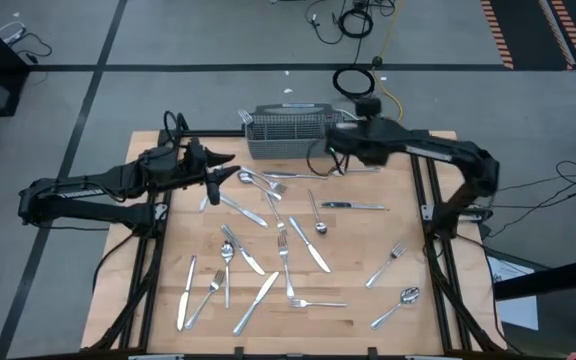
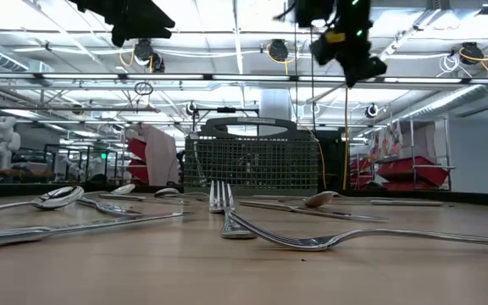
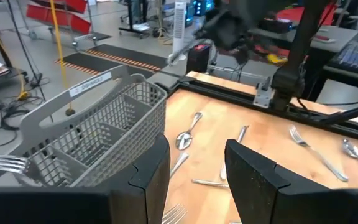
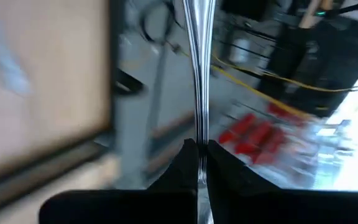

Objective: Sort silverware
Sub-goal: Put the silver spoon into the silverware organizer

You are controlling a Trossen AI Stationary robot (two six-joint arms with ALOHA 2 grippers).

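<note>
I'm looking into a robotics lab set up in a big industrial hall.

I'm seeing a wooden table (image 1: 368, 310) standing on a grey concrete floor (image 1: 168, 90) marked with black tape lines and orange-striped hazard strips (image 1: 498, 30), loose cables (image 1: 353, 20) trailing across it. Beyond the table, exposed ceiling trusses and strip lights (image 2: 227, 34) are running overhead, and metal racks with red bins (image 2: 405, 165) are lining the far side.

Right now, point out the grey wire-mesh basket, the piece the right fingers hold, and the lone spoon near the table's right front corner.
Grey wire-mesh rectangular basket (image 1: 286, 135): high view, mesh wall.
Held silver utensil (image 4: 199, 74): right wrist view, handle.
Shiny silver spoon (image 1: 409, 295): high view, bowl.
</note>
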